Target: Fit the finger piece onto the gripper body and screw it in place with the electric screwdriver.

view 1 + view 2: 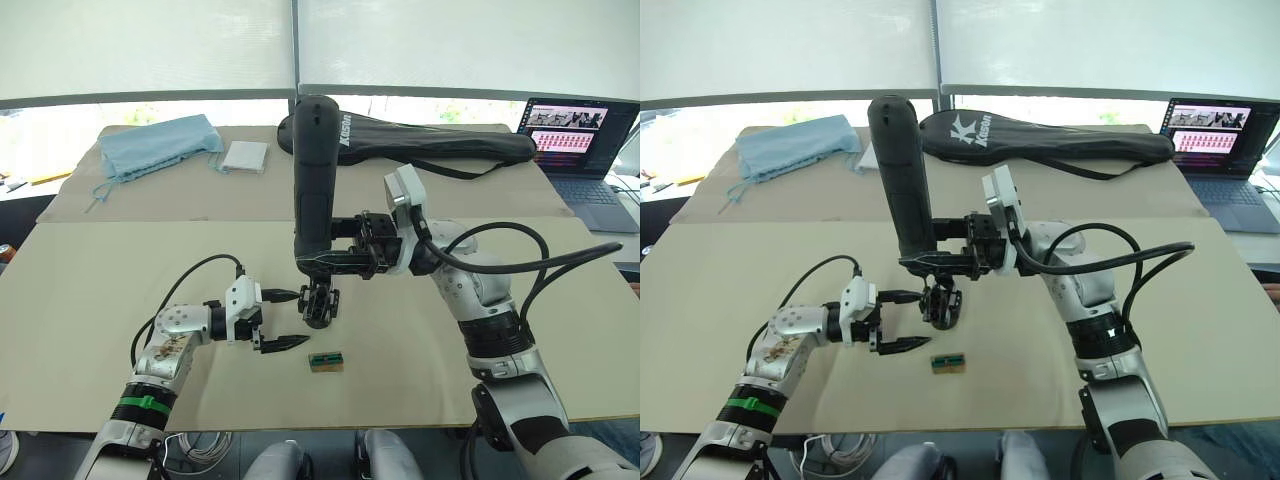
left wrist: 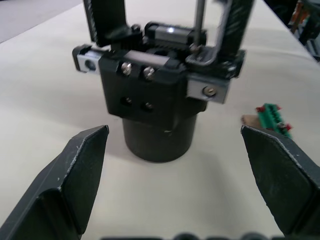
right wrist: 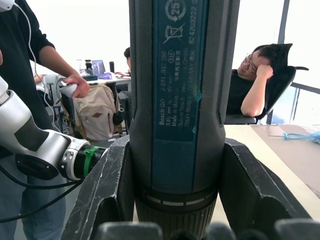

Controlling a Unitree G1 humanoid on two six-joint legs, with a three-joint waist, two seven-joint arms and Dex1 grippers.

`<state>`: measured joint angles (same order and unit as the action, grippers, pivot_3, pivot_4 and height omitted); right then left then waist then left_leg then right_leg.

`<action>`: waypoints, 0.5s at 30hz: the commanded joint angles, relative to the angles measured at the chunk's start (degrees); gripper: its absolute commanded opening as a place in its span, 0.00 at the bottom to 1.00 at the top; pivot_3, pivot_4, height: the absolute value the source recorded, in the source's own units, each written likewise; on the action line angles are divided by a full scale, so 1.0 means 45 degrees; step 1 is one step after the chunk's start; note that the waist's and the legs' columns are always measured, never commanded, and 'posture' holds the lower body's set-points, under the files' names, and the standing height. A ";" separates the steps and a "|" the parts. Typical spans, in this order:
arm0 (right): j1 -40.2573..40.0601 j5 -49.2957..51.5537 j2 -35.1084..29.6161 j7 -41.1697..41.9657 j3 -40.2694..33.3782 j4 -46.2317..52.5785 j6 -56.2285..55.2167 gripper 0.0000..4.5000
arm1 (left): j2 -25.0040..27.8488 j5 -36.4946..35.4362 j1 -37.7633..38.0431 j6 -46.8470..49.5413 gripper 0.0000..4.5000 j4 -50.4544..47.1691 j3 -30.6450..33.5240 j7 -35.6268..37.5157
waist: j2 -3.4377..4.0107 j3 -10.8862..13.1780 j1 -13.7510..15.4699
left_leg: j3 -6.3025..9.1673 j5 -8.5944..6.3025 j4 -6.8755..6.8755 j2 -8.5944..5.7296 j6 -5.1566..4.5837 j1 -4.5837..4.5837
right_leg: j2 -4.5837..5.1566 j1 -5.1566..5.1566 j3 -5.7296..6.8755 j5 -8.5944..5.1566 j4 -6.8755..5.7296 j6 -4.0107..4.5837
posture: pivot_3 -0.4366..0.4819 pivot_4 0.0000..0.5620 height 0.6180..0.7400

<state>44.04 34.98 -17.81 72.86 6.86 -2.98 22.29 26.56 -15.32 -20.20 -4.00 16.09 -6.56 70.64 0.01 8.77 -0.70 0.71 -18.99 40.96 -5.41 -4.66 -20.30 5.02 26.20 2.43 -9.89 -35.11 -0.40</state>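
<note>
Black electric screwdriver [image 1: 315, 180] stands upright, clamped in the right hand [image 1: 345, 258], its bit down on the gripper body [image 1: 320, 303] on the surface [image 1: 120, 270]. Left hand [image 1: 283, 319] gapes empty beside it.

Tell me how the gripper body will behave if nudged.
The gripper body looks rigid and chunky, so probably heavy for its size. It stands on a narrower round base, so a high push may tip it; tipped over, that base might roll.
</note>
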 commanded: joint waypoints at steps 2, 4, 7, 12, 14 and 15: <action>0.0265 0.0074 0.0017 0.0112 -0.0134 0.0232 -0.0106 0.43 | -0.0332 0.0446 -0.0344 -0.0765 1.00 0.0527 -0.0329 -0.0183 | 0.0000 0.0000 -0.0004 | 0.0000 0.0000 0.0000 0.0000 0.0000 0.0000 | -0.0001 0.0000 0.0001 0.0000 0.0001 0.0000 | 0.48 0.27 1.00; 0.0240 0.0046 0.0003 0.0108 -0.0125 0.0248 -0.0109 0.43 | -0.0546 0.0586 -0.0554 -0.0926 1.00 0.0867 -0.0395 -0.0313 | 0.0000 0.0000 0.0012 | 0.0000 0.0000 0.0001 0.0000 0.0000 0.0000 | 0.0000 -0.0001 0.0001 0.0000 0.0001 0.0000 | 0.48 0.27 1.00; 0.0196 0.0014 -0.0011 0.0060 -0.0138 0.0250 -0.0097 0.43 | -0.0744 0.0760 -0.0867 -0.1127 1.00 0.1312 -0.0465 -0.0460 | -0.0001 0.0000 0.0023 | 0.0002 0.0000 0.0009 0.0000 0.0000 0.0000 | 0.0005 -0.0007 0.0000 0.0000 -0.0001 0.0000 | 0.48 0.27 1.00; 0.0176 -0.0025 -0.0032 0.0073 -0.0136 0.0209 -0.0116 0.43 | -0.0925 0.0811 -0.1058 -0.1190 1.00 0.1630 -0.0534 -0.0397 | 0.0000 -0.0001 -0.0002 | 0.0002 0.0000 0.0004 0.0000 -0.0001 0.0000 | 0.0007 -0.0001 -0.0011 0.0001 -0.0003 -0.0001 | 0.48 0.27 1.00; 0.0160 -0.0050 -0.0028 0.0087 -0.0118 0.0186 -0.0138 0.43 | -0.0991 0.0855 -0.1102 -0.1204 1.00 0.1745 -0.0599 -0.0358 | 0.0000 -0.0001 0.0003 | 0.0001 0.0000 0.0006 0.0000 -0.0001 0.0000 | 0.0007 -0.0002 -0.0013 0.0000 -0.0006 -0.0001 | 0.48 0.27 1.00; 0.0151 -0.0060 -0.0023 0.0093 -0.0107 0.0180 -0.0144 0.43 | -0.1024 0.0875 -0.1120 -0.1224 1.00 0.1800 -0.0623 -0.0355 | 0.0000 -0.0001 0.0013 | 0.0001 0.0001 0.0008 0.0000 -0.0001 0.0000 | 0.0008 -0.0003 -0.0014 0.0001 -0.0006 -0.0001 | 0.48 0.27 1.00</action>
<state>44.04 34.72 -17.88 73.04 6.84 -2.98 22.27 22.40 -11.46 -24.67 -8.58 23.62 -8.89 68.76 0.00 8.77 -0.64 0.72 -18.99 40.99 -5.41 -4.67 -20.30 5.07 26.17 2.35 -9.89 -35.13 -0.41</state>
